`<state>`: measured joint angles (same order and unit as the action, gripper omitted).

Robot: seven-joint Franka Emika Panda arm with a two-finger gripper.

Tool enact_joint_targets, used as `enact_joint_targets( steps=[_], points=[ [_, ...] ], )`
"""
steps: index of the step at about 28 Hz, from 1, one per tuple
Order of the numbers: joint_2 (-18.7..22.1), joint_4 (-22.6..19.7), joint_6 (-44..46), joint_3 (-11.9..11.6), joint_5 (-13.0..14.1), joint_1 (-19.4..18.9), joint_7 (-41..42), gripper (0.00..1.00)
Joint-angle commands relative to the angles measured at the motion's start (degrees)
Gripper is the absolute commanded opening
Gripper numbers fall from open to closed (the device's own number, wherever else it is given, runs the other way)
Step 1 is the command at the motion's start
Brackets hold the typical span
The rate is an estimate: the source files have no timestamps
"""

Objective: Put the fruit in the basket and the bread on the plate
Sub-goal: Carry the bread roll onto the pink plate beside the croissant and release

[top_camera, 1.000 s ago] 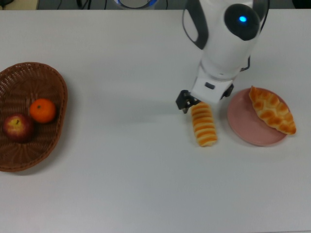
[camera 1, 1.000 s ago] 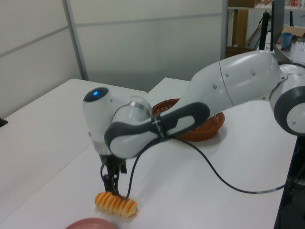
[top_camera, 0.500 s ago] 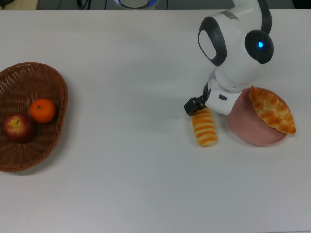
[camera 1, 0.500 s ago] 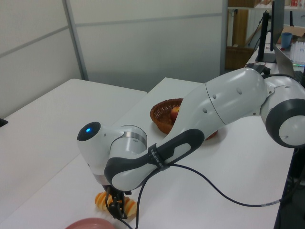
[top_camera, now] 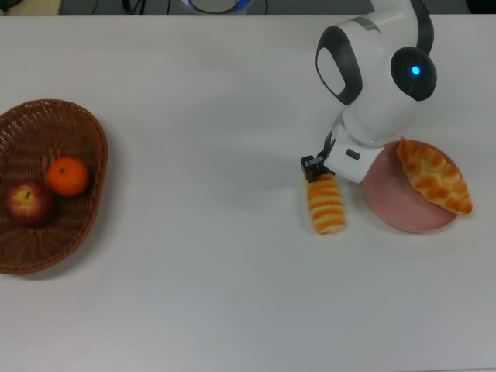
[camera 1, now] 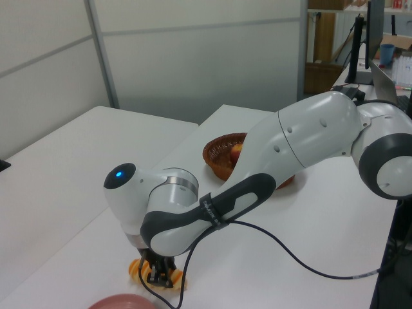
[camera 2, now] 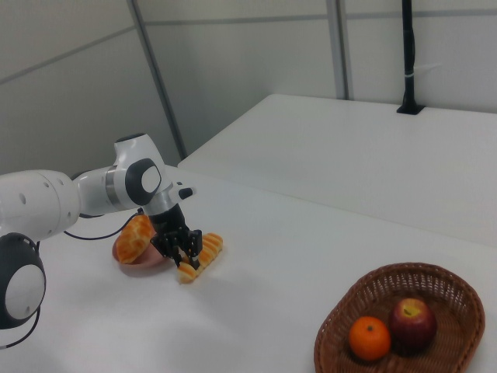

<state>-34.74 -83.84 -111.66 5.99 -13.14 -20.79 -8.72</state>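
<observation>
So I'm sitting here driving the Panda remotely and I'm reckoning we're about three quarters through: the apple (top_camera: pixel 29 203) and the tangerine (top_camera: pixel 68 176) are both lying in the wicker basket (top_camera: pixel 91 132) over at the top view's left, side by side and touching or nearly so, so I'm calling the fruit half done. The braided roll (top_camera: pixel 434 175) is resting on the pink plate (top_camera: pixel 387 203) at the top view's right, with one pointed end hanging a bit over the rim, so that one's counting too. What's left is the striped roll (top_camera: pixel 326 204), which is lying on the white table (top_camera: pixel 209 271) just beside the plate's left edge in the top view, not on it yet. The gripper (top_camera: pixel 316 172) is sitting right down at the far end of that roll, and in the right view the fingers (camera 2: pixel 196 242) are looking narrowed in around it, so I'm reading it as gripping the roll, though it isn't lifted off the table yet. I'm guessing the remaining job is a short hop: raising it and carrying it sideways onto the free part of the plate without bumping the braided one
</observation>
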Motion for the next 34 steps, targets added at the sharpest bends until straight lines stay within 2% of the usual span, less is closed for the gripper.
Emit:
enact_joint_targets(
  steps=[1, 7, 13, 17, 18, 24, 34],
  points=[
    [1.08, -0.54, -0.4, -0.54, -1.01, -0.57, -1.74, 0.0],
    [1.61, -0.36, -0.31, -0.54, -1.01, -0.48, -1.74, 0.0],
    [4.76, -0.27, 0.04, -0.54, -0.48, -0.13, -1.83, 0.0],
    [5.39, 1.04, 0.04, -0.45, -0.39, -0.57, -1.92, 0.0],
    [5.39, 2.18, 0.21, -0.19, -0.3, -0.83, -2.0, 0.0],
    [5.56, 2.54, 0.3, 2.71, -1.79, -2.85, -4.19, 0.0],
    [5.04, 2.45, -0.4, 3.07, -2.32, -7.07, -4.64, 0.0]
  ],
)
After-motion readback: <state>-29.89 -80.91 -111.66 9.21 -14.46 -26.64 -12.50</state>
